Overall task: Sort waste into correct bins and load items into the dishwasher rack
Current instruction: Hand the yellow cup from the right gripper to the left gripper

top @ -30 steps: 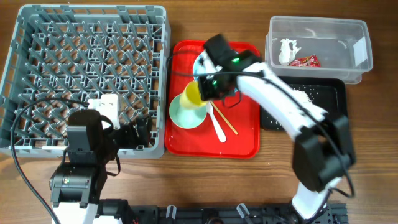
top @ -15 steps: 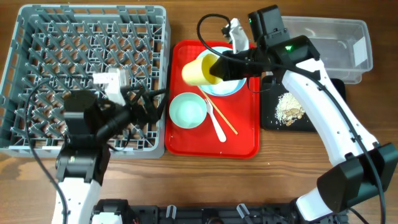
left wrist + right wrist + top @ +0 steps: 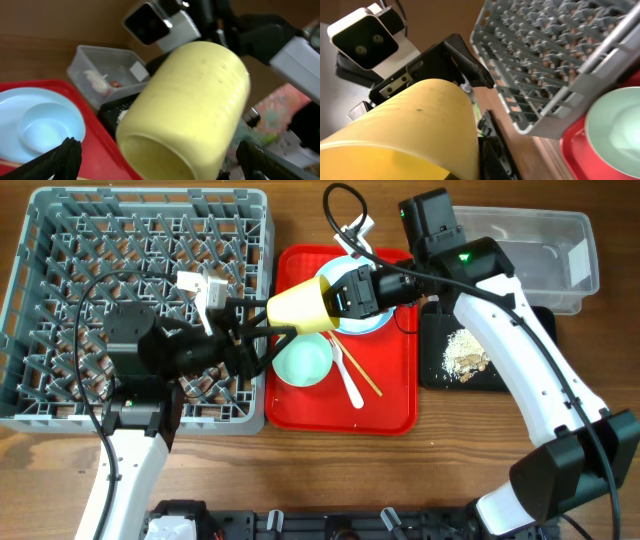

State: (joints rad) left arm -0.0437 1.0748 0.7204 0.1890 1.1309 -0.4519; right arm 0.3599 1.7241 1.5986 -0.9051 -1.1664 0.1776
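Note:
The small yellow cup hangs on its side over the gap between the dishwasher rack and the red tray, mouth toward the right. My right gripper is shut on its rim. My left gripper is open at the cup's base. In the left wrist view the cup lies between the spread black fingertips, which stand apart from its sides. It also fills the lower left of the right wrist view. The light green bowl, white fork and chopsticks lie on the tray.
The red serving tray also carries a pale blue bowl on a plate. The clear tub at the back right holds a tissue and red wrapper. Beige crumbs lie in the black tray.
My right arm has raised the cup. My left arm has reached right across the rack until its open fingers flank the cup's base.

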